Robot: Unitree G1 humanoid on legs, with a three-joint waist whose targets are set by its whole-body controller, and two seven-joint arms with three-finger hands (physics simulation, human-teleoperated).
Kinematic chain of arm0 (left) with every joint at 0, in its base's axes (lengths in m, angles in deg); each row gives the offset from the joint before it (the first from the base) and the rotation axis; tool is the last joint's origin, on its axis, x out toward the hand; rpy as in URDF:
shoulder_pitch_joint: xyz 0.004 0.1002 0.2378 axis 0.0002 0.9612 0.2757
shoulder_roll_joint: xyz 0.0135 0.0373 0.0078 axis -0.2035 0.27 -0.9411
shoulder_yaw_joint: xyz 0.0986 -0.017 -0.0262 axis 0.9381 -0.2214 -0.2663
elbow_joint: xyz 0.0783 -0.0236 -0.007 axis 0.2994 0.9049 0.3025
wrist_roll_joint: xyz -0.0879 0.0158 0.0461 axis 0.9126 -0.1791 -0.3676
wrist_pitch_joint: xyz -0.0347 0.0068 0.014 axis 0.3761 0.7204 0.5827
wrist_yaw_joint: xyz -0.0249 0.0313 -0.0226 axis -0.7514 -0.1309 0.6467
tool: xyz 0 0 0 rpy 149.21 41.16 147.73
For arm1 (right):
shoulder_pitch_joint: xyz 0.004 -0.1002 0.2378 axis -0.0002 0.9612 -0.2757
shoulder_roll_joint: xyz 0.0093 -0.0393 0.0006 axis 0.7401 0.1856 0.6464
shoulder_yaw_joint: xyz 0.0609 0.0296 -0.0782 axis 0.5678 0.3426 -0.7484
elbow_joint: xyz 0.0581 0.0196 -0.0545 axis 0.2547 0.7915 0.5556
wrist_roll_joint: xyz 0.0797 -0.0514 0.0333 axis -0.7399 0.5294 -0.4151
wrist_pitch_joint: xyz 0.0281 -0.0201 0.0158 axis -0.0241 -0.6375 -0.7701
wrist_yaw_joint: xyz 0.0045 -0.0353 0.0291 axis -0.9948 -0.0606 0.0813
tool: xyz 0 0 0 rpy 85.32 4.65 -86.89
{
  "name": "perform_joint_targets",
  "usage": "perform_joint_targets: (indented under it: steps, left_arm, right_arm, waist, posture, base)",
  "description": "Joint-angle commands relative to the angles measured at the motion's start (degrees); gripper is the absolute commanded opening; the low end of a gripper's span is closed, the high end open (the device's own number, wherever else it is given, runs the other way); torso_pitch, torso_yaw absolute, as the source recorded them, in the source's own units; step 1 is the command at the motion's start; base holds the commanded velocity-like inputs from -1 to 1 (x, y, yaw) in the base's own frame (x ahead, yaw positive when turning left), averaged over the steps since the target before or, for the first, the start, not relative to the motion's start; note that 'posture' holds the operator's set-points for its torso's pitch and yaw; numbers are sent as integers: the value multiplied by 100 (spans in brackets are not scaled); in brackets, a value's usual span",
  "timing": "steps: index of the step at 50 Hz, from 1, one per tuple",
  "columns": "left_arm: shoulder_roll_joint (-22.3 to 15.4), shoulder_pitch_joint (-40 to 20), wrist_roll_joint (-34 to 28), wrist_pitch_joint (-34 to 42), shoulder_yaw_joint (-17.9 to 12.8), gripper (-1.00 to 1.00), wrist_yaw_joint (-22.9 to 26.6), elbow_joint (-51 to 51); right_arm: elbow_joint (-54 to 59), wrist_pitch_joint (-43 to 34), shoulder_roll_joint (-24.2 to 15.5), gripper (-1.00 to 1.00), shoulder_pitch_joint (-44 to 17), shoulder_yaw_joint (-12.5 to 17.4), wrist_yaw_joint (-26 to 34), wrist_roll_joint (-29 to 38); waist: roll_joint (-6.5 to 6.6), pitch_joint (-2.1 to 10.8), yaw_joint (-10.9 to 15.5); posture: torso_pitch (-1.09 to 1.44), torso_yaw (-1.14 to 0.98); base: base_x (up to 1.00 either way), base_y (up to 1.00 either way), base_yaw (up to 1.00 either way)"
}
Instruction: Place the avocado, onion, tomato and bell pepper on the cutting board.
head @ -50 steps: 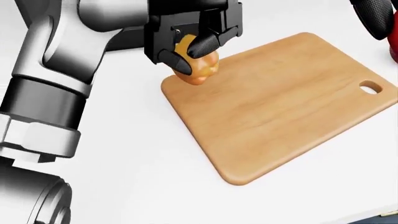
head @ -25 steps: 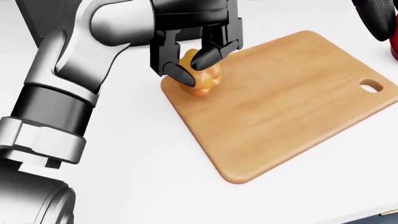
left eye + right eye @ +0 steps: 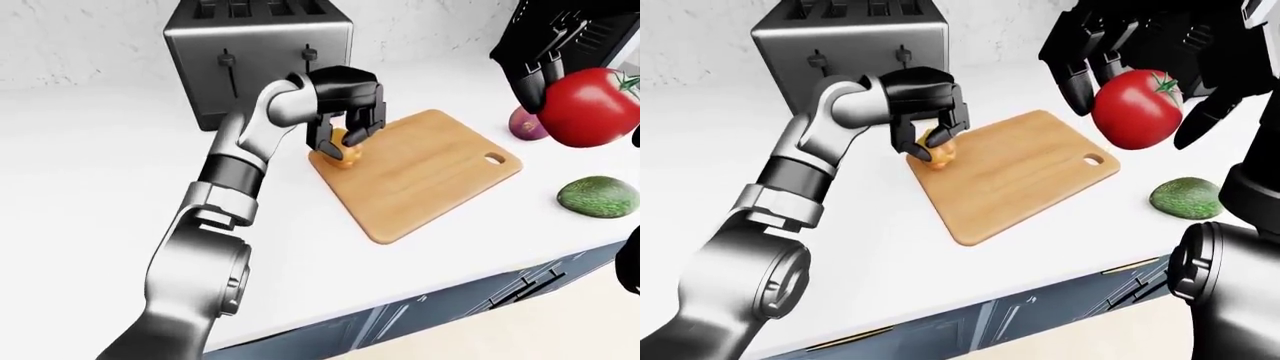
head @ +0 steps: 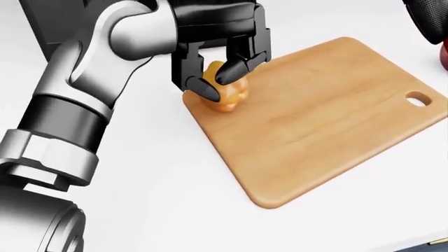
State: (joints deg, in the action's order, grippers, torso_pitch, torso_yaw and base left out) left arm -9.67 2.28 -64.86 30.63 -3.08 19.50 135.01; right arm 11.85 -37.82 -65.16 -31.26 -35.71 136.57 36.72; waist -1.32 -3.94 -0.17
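Step in hand: placing 1st veg on the pale wooden cutting board w/ handle hole (image 4: 329, 121). Small orange-yellow lumpy bell pepper (image 4: 227, 90) sits at board's upper-left corner in head view, resting on the wood as far as I can judge; contact underneath not fully visible.

L hand, black 3-finger (image 4: 217, 73): fingers curled down round the pepper, narrow. One fingertip (image 4: 203, 86) against pepper's left side, another pressing from the right. Reads as gripping, not yet let go. Silver L forearm comes in from view's left.

R hand, black 3-finger (image 3: 1140, 71): raised well above the counter, fingers spread round a shiny red round tomato w/ green stem (image 3: 1137, 109). Fingers lie along its top and right edge; looks held, since the tomato is airborne w/ nothing else under it.

Not yet on board: dark green bumpy avocado (image 3: 597, 196) on the white counter (image 3: 100, 172), right of board, well apart from it; purple-red onion (image 3: 527, 124) partly hidden behind R hand and tomato, near board's handle end. Steel 4-slot toaster (image 3: 255, 56) stands above-left of the board, just beside the L hand.

Next move (judgement): open L fingers, lift straight up so the pepper doesn't roll off the corner edge; then bring tomato down to the bare mid-board. Risk: pepper sits close to the edge.
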Motion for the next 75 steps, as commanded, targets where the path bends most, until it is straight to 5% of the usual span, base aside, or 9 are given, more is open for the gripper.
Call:
perform_joint_targets:
  steps: [1,6,7,8,11,36,42,56,75]
  left_arm:
    - [-49,-240,96,-38,-92,-94,-135,-209]
    - [-43,-212,117,3,-100,-17,-93,-239]
    - [-47,-190,117,-2,-96,36,-81,-258]
    - [-47,-186,119,1,-96,65,-77,-270]
    - [-38,-163,125,24,-96,100,-67,-315]
    - [-584,-856,800,614,-450,100,456,-830]
    - [-803,-762,1102,1003,-548,100,732,-1377]
    - [-1335,-296,1777,2021,-806,100,1244,-3098]
    - [-1868,65,2279,2731,-987,100,1670,-4136]
  right_arm:
    - [-72,15,-80,-100,-189,136,0,-12]
    - [-60,23,-82,-100,-198,137,0,-7]
    - [-66,19,-85,-100,-197,139,0,-11]
    - [-65,19,-90,-100,-201,138,0,-13]
    - [-63,17,-100,-100,-206,133,0,-20]
    - [924,540,124,-100,-794,136,-241,454]
    - [1905,1015,245,-100,-1248,17,-791,864]
    - [5400,2393,788,-100,-2316,-431,-3421,2410]
    - [6660,1841,1194,-100,-2480,-569,-5268,3558]
  waist:
    - [-41,199,1]
    - [-40,197,1]
    - [-39,196,2]
    - [-39,196,2]
    - [-39,197,4]
    - [15,158,-15]
    - [46,166,-35]
    - [117,145,-39]
    - [101,130,28]
  posture:
    - [0,0]
    - [0,0]
    - [0,0]
    - [0,0]
    - [0,0]
    - [0,0]
    - [0,0]
    - [0,0]
    - [0,0]
  base:
    - [0,0,0]
    - [0,0,0]
    - [0,0,0]
    - [0,0,0]
    - [0,0,0]
    - [0,0,0]
    - [0,0,0]
    - [0,0,0]
    - [0,0,0]
